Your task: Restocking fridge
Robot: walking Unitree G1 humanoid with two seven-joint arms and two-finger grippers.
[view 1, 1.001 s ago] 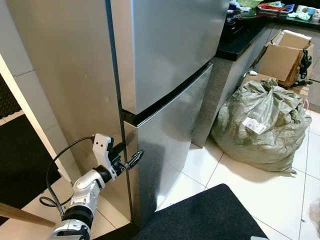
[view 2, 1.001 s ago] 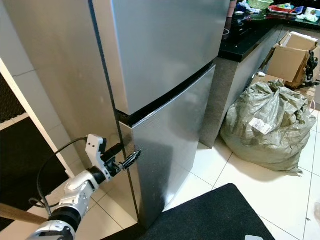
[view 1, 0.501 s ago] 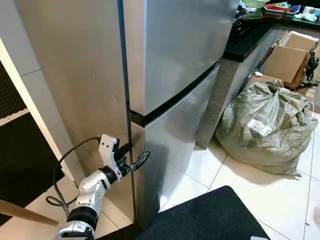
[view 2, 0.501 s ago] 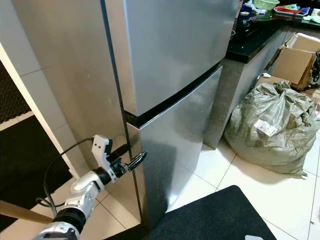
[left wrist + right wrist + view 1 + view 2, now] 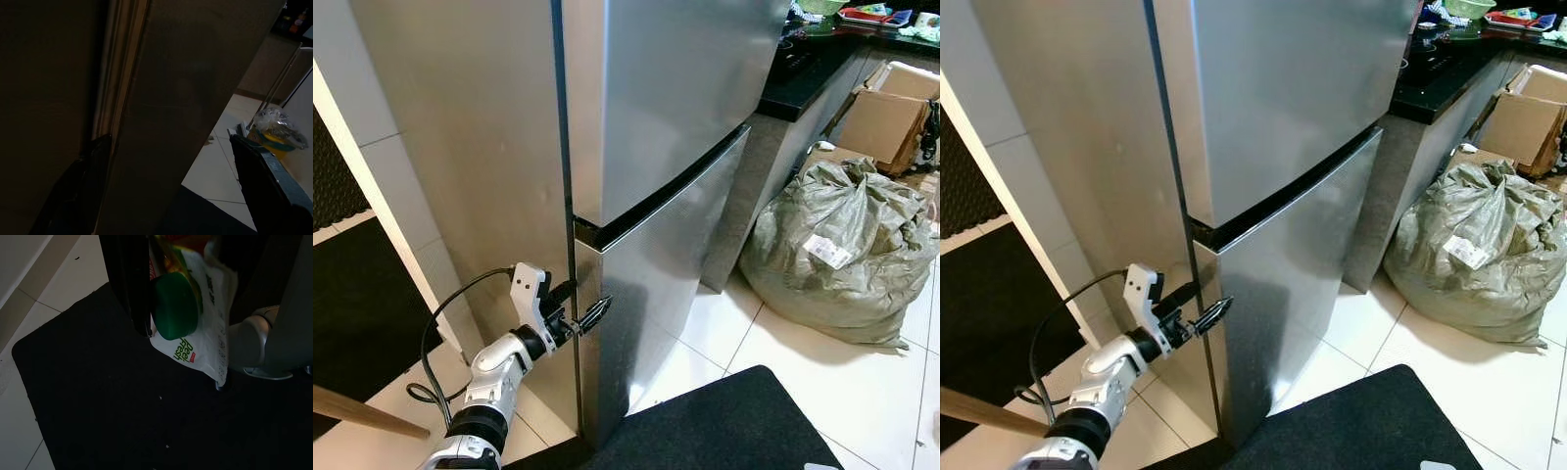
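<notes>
Two doors on fridge (image 5: 646, 117), both closed. Left tool (image 5: 581, 308) straddles lower door (image 5: 651, 269) edge, fingers wide, one in side seam. Best: seat finger deep in seam, pull steadily outward. Right tool (image 5: 146, 289) grips pouch (image 5: 195, 328) with green cap above black mat (image 5: 724, 421). Steel brushed, smooth; sack (image 5: 837, 250) woven, crumpled.

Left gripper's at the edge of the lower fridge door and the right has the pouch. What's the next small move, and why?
Probably close the left gripper on the lower fridge door edge and pull. Its fingers straddle that edge, one in the side seam, one on the front face, and the door is shut. The right gripper holds the green-capped pouch, so it must wait.
</notes>
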